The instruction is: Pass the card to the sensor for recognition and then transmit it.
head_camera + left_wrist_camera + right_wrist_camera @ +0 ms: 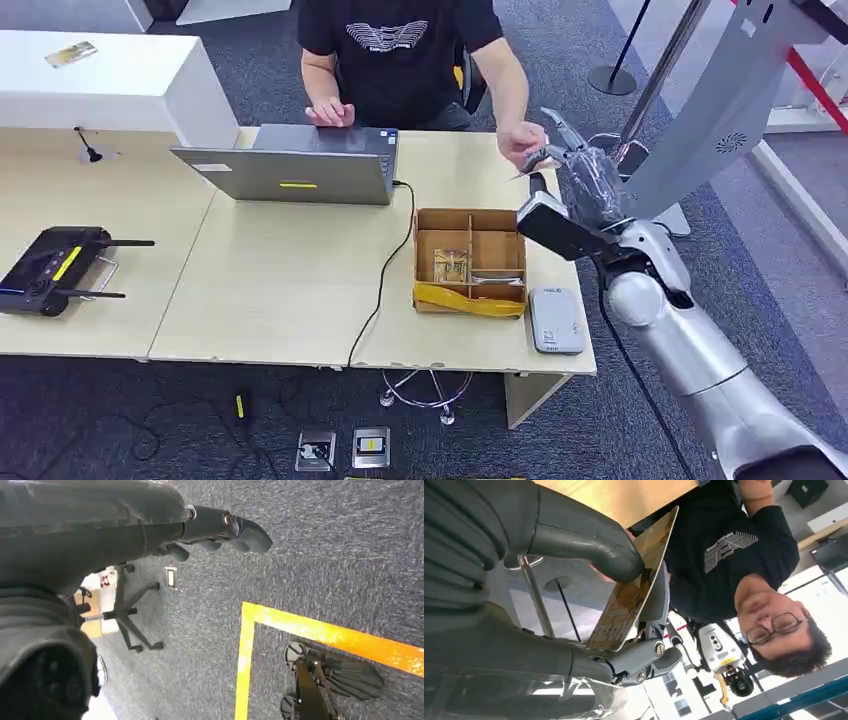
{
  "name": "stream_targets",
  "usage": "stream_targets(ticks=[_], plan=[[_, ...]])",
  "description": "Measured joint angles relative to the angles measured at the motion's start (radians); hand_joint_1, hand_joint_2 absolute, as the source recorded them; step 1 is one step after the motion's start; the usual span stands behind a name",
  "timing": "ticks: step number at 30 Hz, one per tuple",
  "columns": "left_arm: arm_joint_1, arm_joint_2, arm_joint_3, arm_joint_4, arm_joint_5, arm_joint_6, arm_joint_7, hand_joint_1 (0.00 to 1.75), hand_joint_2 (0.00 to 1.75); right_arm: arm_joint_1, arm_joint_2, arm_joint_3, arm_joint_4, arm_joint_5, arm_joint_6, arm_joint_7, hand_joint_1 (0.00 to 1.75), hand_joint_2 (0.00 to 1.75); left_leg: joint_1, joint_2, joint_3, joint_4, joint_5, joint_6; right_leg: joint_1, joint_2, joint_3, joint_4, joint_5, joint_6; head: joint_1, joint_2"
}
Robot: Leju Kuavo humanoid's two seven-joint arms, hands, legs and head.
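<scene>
My right hand (pixel 583 178) is raised beyond the table's far right edge and pinches a thin brownish card (pixel 631 592) between its thumb (pixel 589 537) and darker fingers. In the head view the card (pixel 527 171) shows edge-on. A person's hand (pixel 522 143) reaches to the card's far end; I cannot tell whether it grips it. The grey-white sensor pad (pixel 556 320) lies flat on the table's near right corner, well below the card. My left hand (pixel 225 527) hangs over the carpet with its fingers stretched out and nothing in them.
A compartmented cardboard box (pixel 470 222) with yellow tape stands beside the sensor. A grey laptop (pixel 290 165) sits in front of the seated person, its cable (pixel 385 275) running over the near edge. A black controller (pixel 55 268) lies at the left.
</scene>
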Motion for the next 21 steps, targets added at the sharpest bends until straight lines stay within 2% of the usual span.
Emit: stream_targets(ticks=[9, 21], plan=[[0.000, -0.011, 0.000, 0.000, 0.016, 0.013, 0.035, 0.00, 0.00, 0.073, -0.011, 0.005, 0.023, -0.012, -0.028, -0.009, 1.75, 1.75, 0.000, 0.000, 0.000, 0.000, 0.000, 0.000, 0.000, 0.000, -0.001, 0.000, 0.000, 0.000, 0.000, 0.000], [0.000, -0.029, -0.001, 0.000, 0.035, 0.047, 0.036, 0.00, 0.00, 0.127, -0.064, -0.003, 0.052, -0.035, -0.057, -0.020, 1.75, 1.75, 0.000, 0.001, 0.000, 0.000, 0.000, 0.000, 0.000, 0.001, -0.001, 0.000, 0.000, 0.000, 0.000, 0.000]])
